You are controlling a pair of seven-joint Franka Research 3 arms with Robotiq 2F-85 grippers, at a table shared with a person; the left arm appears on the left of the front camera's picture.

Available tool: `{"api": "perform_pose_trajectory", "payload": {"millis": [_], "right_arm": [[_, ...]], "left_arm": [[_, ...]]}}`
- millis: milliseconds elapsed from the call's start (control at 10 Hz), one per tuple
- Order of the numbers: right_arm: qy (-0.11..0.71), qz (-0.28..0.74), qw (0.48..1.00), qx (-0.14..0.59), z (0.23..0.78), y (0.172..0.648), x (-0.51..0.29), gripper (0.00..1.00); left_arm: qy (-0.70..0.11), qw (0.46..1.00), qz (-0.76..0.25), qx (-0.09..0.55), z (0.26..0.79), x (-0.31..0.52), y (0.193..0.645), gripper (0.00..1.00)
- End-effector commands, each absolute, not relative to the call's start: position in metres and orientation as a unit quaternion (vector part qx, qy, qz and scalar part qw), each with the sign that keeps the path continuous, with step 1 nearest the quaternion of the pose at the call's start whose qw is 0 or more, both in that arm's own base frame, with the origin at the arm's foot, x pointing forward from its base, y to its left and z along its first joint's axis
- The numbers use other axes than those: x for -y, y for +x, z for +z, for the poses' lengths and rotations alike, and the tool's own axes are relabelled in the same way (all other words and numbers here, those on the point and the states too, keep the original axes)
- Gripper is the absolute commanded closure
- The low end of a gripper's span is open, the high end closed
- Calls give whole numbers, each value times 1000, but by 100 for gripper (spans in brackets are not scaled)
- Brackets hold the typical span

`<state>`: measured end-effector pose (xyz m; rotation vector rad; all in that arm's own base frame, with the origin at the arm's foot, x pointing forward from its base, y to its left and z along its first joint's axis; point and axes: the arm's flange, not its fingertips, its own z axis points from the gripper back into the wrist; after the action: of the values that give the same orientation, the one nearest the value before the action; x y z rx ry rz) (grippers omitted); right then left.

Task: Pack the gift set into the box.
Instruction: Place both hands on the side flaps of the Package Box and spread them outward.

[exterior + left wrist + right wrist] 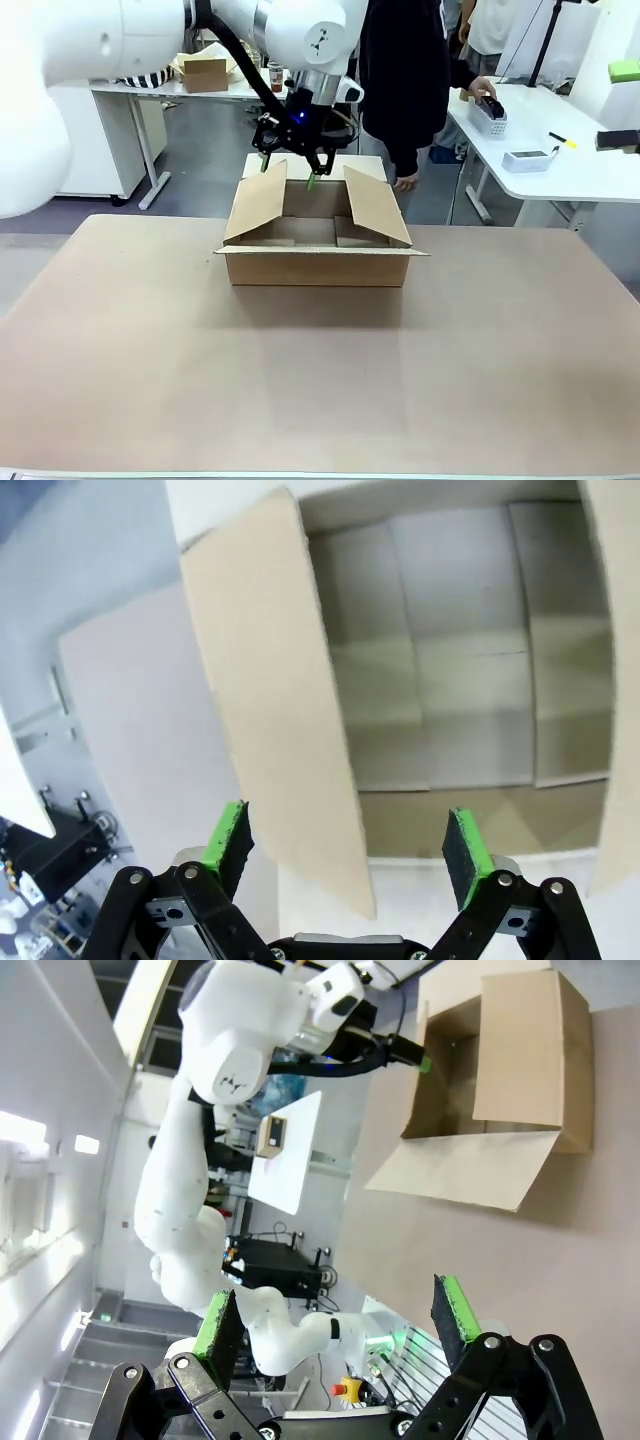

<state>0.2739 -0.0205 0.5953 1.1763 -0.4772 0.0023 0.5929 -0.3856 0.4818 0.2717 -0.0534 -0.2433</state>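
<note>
Box (315, 270) sits at the table's far edge, flaps open, floor bare. The left gripper (289, 173) hangs over its far rim, jaws spread wide, nothing between them. The right gripper (337, 1320) is spread and empty too, well apart from the carton. Gift pieces wait on the side table (590, 180): white tray (487, 120) by the person's hand (482, 88), flat gadget (527, 160), yellow stick (562, 140). All look light and rigid. The stick may roll, so pinch its middle; take the tray by a rim.
</note>
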Motion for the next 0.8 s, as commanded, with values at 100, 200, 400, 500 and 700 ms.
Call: {"api": "perform_pose_trajectory", "payload": {"millis": [100, 200, 400, 500, 700], "right_arm": [[557, 12, 797, 234, 596, 277, 19, 0], [557, 12, 797, 234, 596, 277, 19, 0], [557, 12, 797, 234, 596, 277, 19, 0], [557, 12, 797, 234, 596, 277, 19, 0], [557, 12, 797, 234, 596, 277, 19, 0]], "left_arm": [[193, 975, -114, 0, 463, 384, 605, 0], [199, 974, -110, 3, 454, 376, 604, 0], [192, 976, -104, 6, 437, 366, 603, 0], [192, 976, -99, -1, 431, 364, 603, 0], [210, 975, -73, 3, 437, 349, 604, 0]]}}
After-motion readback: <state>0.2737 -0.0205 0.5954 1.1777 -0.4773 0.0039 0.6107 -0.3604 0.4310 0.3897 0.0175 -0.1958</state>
